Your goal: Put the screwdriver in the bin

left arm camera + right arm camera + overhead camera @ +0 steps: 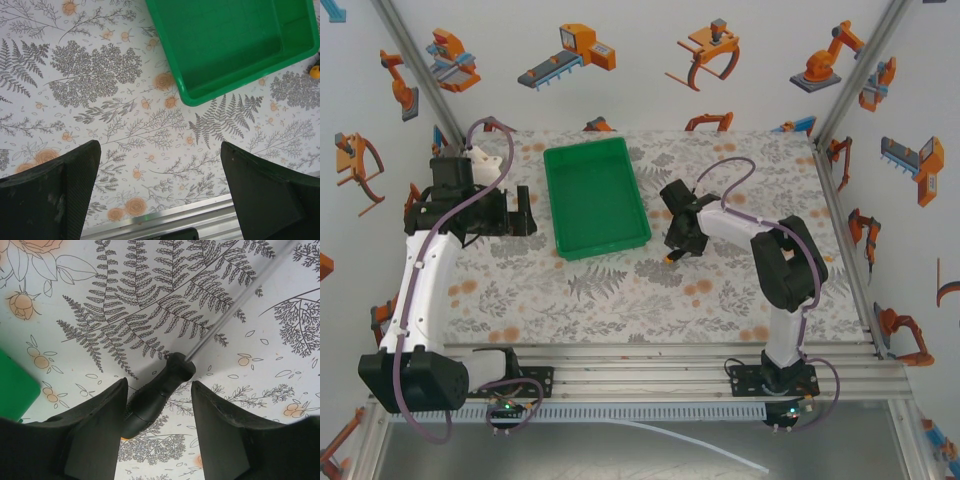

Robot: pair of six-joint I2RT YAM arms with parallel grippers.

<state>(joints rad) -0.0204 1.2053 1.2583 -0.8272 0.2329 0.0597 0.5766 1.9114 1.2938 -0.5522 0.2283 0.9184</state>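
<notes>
Floral table (620, 290). Bin (597, 198) upper centre, empty. Left gripper (160, 150) spread wide, holds nothing. Right gripper (159, 384) part open, straddling the screwdriver (150, 407) handle just off the bin's lower right corner, not clamped yet. Risk: the handle sits off-centre near one finger, so closing may twist or roll it out. The shaft may snag the bin rim.

Both arms are showing white link shells and black joint housings: left arm (420, 275), right arm (782, 340). A purple cable (509, 150) is looping along each. Black bases (412, 380) are carrying small lit boards. Left gripper (160, 145) fingers (55, 195) are presenting matte black, wedge-shaped, lightly scuffed.
</notes>
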